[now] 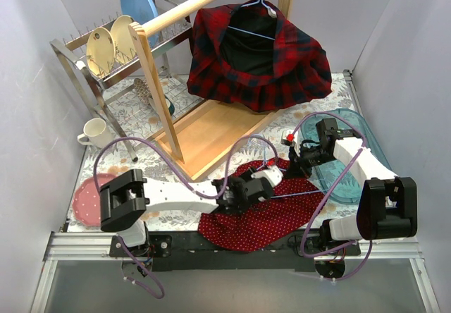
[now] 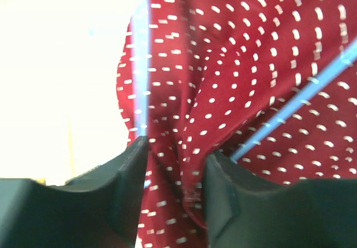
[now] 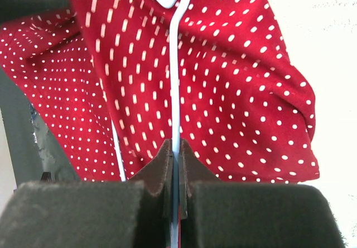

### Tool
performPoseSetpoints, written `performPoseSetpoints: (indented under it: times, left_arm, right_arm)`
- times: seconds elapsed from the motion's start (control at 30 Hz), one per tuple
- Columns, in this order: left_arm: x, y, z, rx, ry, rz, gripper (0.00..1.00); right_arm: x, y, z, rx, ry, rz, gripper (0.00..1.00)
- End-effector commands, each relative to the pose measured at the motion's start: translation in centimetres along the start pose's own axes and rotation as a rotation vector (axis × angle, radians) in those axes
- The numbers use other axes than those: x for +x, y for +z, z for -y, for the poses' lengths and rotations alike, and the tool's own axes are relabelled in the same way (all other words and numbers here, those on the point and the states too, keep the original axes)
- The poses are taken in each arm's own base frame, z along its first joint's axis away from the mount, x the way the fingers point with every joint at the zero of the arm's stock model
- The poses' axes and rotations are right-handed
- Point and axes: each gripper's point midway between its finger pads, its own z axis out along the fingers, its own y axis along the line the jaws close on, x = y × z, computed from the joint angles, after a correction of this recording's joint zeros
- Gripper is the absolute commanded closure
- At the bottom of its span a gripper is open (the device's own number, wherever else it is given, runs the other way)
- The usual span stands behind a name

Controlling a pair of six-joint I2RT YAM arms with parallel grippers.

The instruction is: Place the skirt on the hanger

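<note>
The red white-dotted skirt (image 1: 261,218) lies crumpled on the table near the front edge. A thin blue wire hanger (image 1: 303,194) lies across it. My left gripper (image 1: 270,177) is at the skirt's upper edge, its jaws closing on a bunched fold of the skirt (image 2: 251,63), which fills the gap at the left gripper (image 2: 175,154); a hanger wire (image 2: 295,105) runs past the right finger. My right gripper (image 1: 294,162) is shut on the hanger wire (image 3: 174,80), which runs straight up from the right gripper (image 3: 174,148) over the skirt (image 3: 240,91).
A red-and-black plaid garment (image 1: 261,59) hangs on the wooden rail rack (image 1: 204,133) at the back. A dish rack with plates (image 1: 113,45) stands back left, with a white mug (image 1: 95,133) and a pink plate (image 1: 88,200) nearby. A teal tray (image 1: 356,126) lies under the right arm.
</note>
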Motion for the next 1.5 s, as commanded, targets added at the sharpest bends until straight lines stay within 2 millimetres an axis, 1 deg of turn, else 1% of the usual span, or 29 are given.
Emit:
performPoseSetpoints:
  times: [0.0,0.07,0.17,0.27,0.3,0.37,0.47,0.5,0.57,0.6,0.67,0.7,0.77,0.8,0.87,0.97,1.07,1.13,1.2,1.23,1.27,1.3,1.37,1.43,1.47]
  left_arm:
    - [-0.7,-0.7,-2.0,0.046,-0.093,0.021,0.7]
    - [-0.7,-0.6,-2.1,0.062,-0.105,0.022,0.77]
    - [-0.9,-0.8,-1.6,0.1,-0.114,0.026,0.88]
    - [-1.4,-1.3,-1.0,0.156,-0.114,0.045,0.95]
    - [-1.8,-1.6,-0.7,0.181,-0.117,0.059,1.0]
    - [-2.2,-2.1,-0.4,0.216,-0.112,0.08,1.0]
    - [-3.5,-3.5,-0.2,0.275,-0.126,0.136,1.0]
    - [-4.3,-4.3,-0.6,0.284,-0.138,0.167,1.0]
    - [-5.0,-5.3,-1.0,0.295,-0.154,0.196,1.0]
    - [-5.8,-6.3,-1.6,0.299,-0.171,0.229,1.0]
    - [-6.7,-7.6,-2.2,0.31,-0.192,0.267,1.0]
    - [-7.4,-8.8,-2.9,0.318,-0.21,0.303,1.0]
    - [-7.8,-10.0,-3.6,0.322,-0.225,0.327,1.0]
    - [-8.3,-11.0,-4.1,0.327,-0.242,0.352,1.0]
    - [-8.4,-11.8,-4.7,0.327,-0.262,0.363,1.0]
    - [-8.9,-13.2,-5.4,0.342,-0.295,0.398,1.0]
    - [-9.5,-14.0,-5.1,0.383,-0.31,0.42,1.0]
    - [-10.1,-15.3,-4.6,0.449,-0.305,0.453,1.0]
    - [-10.4,-16.5,-4.6,0.488,-0.299,0.484,1.0]
    - [-10.4,-17.2,-4.1,0.531,-0.282,0.491,1.0]
    - [-10.8,-18.2,-4.3,0.553,-0.284,0.518,1.0]
    - [-10.8,-18.8,-4.2,0.573,-0.282,0.53,1.0]
    - [-11.2,-20.5,-3.9,0.643,-0.272,0.566,1.0]
    - [-11.6,-21.6,-3.5,0.691,-0.264,0.579,1.0]
    - [-11.5,-22.0,-2.8,0.738,-0.253,0.57,1.0]
  right_arm:
    - [-0.1,-0.2,0.1,0.004,-0.014,-0.005,0.99]
    - [-0.1,-0.3,0.1,0.003,-0.012,-0.003,0.99]
    - [-0.1,-0.2,0.1,-0.001,-0.008,-0.003,0.99]
    - [0.0,-0.1,0.1,-0.003,0.005,-0.006,0.99]
    - [-0.1,-0.1,0.1,-0.003,0.002,-0.005,0.99]
    - [0.0,-0.1,0.2,-0.002,0.01,-0.007,0.99]
    - [0.2,-0.1,0.4,0.011,0.012,-0.015,0.99]
    - [0.3,0.0,0.5,0.014,0.013,-0.019,0.99]
    - [0.6,0.0,0.7,0.022,0.011,-0.025,0.99]
    - [0.6,0.0,0.7,0.022,0.015,-0.025,0.99]
    - [0.6,0.0,0.7,0.015,0.006,-0.022,0.99]
    - [0.6,0.0,0.6,0.012,0.004,-0.019,0.99]
    - [0.3,0.1,0.0,-0.021,0.01,-0.002,0.99]
    - [-0.1,0.0,0.0,-0.032,-0.02,0.01,0.99]
    - [-0.5,0.0,-1.0,-0.08,-0.017,0.036,0.99]
    - [-0.9,0.2,-1.0,-0.094,-0.029,0.06,0.99]
    - [-0.5,0.5,-0.4,-0.085,-0.011,0.049,0.99]
    - [-0.7,0.6,0.2,-0.069,-0.014,0.056,0.99]
    - [-1.3,0.4,0.7,-0.051,-0.026,0.069,0.99]
    - [-1.6,0.4,0.9,-0.047,-0.024,0.076,0.99]
    - [-2.2,0.2,1.3,-0.039,-0.036,0.082,0.99]
    - [-2.4,0.1,1.5,-0.034,-0.038,0.087,0.99]
    - [-3.1,0.0,2.1,-0.031,-0.043,0.098,0.99]
    - [-3.4,0.1,2.2,-0.045,-0.034,0.103,0.99]
    - [-3.6,0.0,2.2,-0.051,-0.044,0.107,0.99]
